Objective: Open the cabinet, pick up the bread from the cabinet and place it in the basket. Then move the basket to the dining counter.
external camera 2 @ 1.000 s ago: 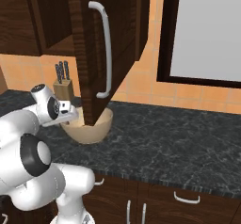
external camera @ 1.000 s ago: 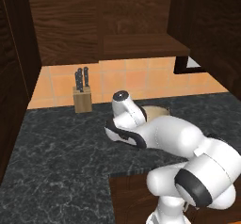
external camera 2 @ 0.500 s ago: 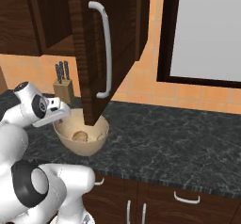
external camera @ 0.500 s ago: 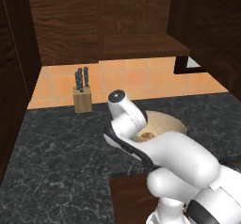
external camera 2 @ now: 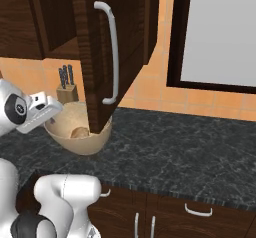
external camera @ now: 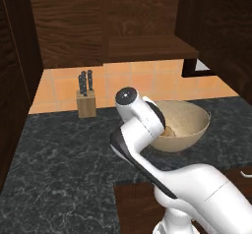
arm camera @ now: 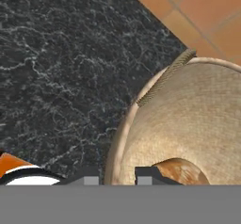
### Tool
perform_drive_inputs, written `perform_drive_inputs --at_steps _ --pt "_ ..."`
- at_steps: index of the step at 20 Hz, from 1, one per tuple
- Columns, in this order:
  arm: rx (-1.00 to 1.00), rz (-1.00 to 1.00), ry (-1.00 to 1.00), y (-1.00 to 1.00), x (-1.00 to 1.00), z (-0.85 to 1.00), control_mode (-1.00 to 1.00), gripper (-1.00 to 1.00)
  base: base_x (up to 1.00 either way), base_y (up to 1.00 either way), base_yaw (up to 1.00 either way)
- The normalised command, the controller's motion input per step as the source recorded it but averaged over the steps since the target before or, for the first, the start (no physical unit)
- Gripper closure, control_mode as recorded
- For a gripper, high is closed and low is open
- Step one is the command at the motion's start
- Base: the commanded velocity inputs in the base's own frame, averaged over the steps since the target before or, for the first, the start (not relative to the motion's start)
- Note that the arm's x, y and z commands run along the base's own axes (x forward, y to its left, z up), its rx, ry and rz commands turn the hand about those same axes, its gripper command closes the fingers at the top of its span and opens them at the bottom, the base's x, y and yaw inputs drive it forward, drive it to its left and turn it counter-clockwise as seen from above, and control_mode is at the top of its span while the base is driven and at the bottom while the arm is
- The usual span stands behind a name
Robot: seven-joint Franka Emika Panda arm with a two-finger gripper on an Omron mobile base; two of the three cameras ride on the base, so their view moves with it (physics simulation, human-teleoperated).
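**Hand clamped on basket rim, bread inside**

The hand (arm camera: 117,173) is closed narrow on the near rim of the basket (external camera: 189,122), one finger outside the wall and one inside. The basket is held just above the black speckled worktop (external camera: 59,149), below the open cabinet (external camera 2: 100,42), whose door hangs out over it. The bread (external camera 2: 79,131) lies in the bottom of the basket, close to the gripped side.

The basket looks woven, light and fairly stiff, though a rim pinch on one side will likely let it tilt under its load. The loose, rounded bread may roll if it tips. A knife block (external camera: 86,102) stands well apart by the tiled wall.
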Motion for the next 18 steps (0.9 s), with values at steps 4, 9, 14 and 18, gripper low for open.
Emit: perform_drive_inputs --at_steps 4,9,14,18 --pt "-0.04 0.0 0.0 0.13 -0.8 0.75 -1.0 1.0 0.0 0.0 0.0" --pt "0.0 0.0 0.01 0.26 -0.53 0.21 -1.0 1.0 0.0 0.0 0.0" --pt "0.0 0.0 0.0 0.0 0.0 0.0 1.0 1.0 -0.88 0.06 0.0" --pt "0.0 0.0 0.0 0.0 0.0 0.0 1.0 1.0 -0.87 -0.3 -0.09"
